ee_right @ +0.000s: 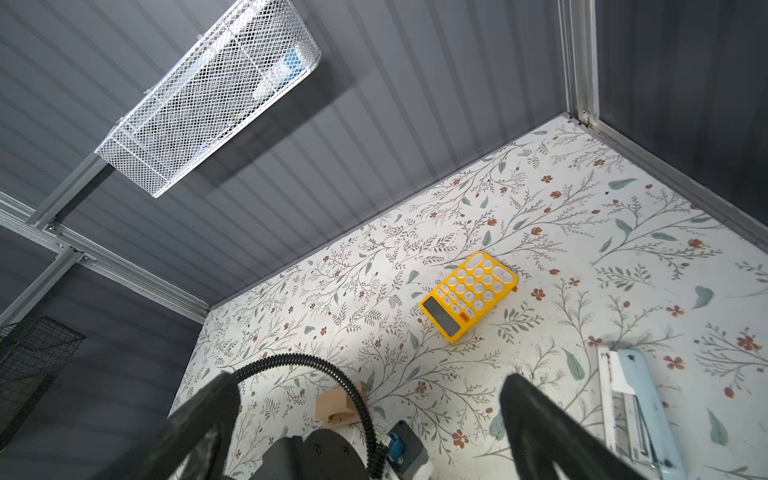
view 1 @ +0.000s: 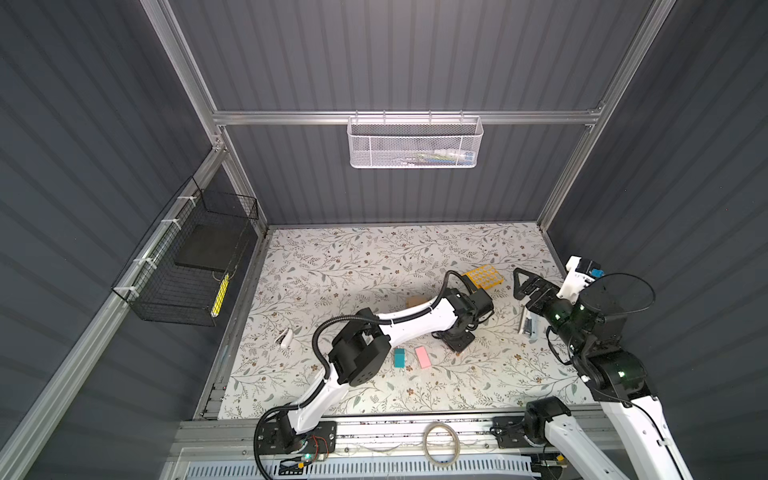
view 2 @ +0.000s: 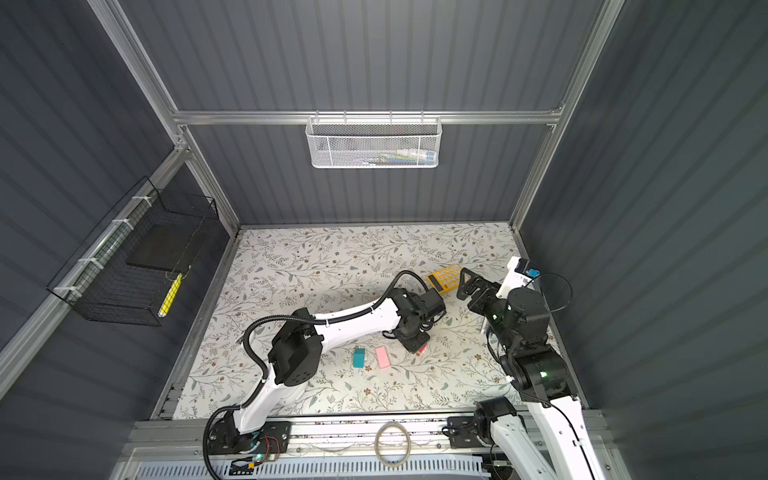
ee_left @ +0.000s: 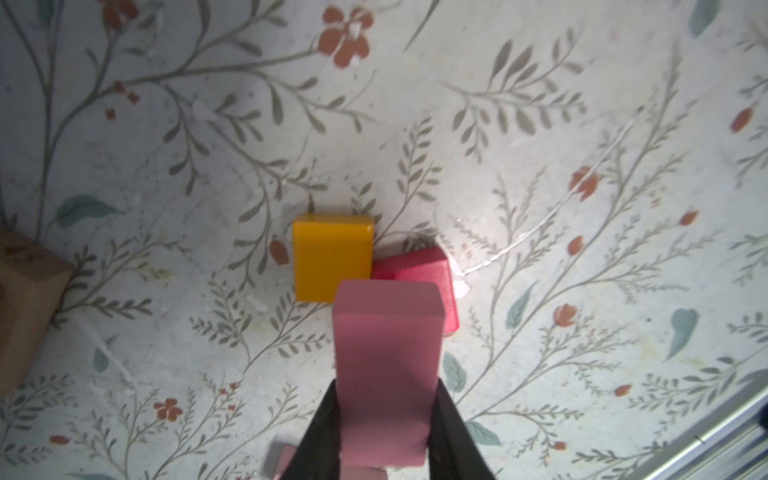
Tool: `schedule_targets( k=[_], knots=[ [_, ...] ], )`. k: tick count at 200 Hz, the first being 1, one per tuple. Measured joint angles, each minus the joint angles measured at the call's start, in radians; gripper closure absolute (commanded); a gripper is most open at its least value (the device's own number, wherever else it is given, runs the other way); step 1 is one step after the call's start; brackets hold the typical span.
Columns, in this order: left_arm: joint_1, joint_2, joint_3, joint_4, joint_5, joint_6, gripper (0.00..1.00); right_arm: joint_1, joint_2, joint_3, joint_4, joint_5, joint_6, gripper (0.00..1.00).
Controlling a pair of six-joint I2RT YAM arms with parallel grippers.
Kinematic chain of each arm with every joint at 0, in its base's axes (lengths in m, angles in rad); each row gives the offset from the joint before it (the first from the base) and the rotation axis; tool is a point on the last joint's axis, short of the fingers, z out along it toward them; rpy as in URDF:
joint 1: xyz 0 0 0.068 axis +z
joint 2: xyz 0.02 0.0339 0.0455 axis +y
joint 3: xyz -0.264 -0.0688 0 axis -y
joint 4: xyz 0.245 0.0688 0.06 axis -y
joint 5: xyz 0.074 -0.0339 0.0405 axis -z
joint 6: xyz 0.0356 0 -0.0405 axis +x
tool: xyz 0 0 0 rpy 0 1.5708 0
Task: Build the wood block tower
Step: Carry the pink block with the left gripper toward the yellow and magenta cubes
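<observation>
**Pink slab pinched in my left jaws**

My left gripper [ee_left: 386,392] is clamped on a pink slab [ee_left: 386,332]. Both black fingers [ee_left: 322,424] press its long sides, and the slab sticks out lengthwise past the tips. Just beyond its free end sit the orange cube [ee_left: 332,257] and the red cube [ee_left: 419,266]. They are side by side on the mat [ee_left: 582,104] and touching, the red one turned a little against the orange. The slab's end overlaps both in the wrist view, and I cannot tell whether it rests on them or hangs just above. Off to one side of the jaws, at the picture's edge, is a tan block [ee_left: 25,291].

In both top views a second slab [view 1: 423,356] and the teal block [view 1: 400,357] lie flat, near each other but apart. They are a little way behind the left gripper, toward its arm's base.

My right gripper [ee_right: 368,380] has its jaws spread wide, gripping nothing. It is raised above the mat and well apart from the cubes. Ahead of it lies the calculator [ee_right: 469,295].
</observation>
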Motion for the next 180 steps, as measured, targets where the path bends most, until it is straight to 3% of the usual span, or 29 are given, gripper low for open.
schedule_targets(
  k=[106, 180],
  knots=[
    [-0.073, 0.166, 0.215, -0.01, 0.091, 0.02, 0.87, -0.005, -0.034, 0.0, -0.024, 0.012, -0.011, 0.01],
    [-0.077, 0.244, 0.311, 0.002, 0.041, 0.021, 0.77, -0.006, -0.04, 0.0, -0.026, 0.011, -0.011, 0.01]
  ],
)
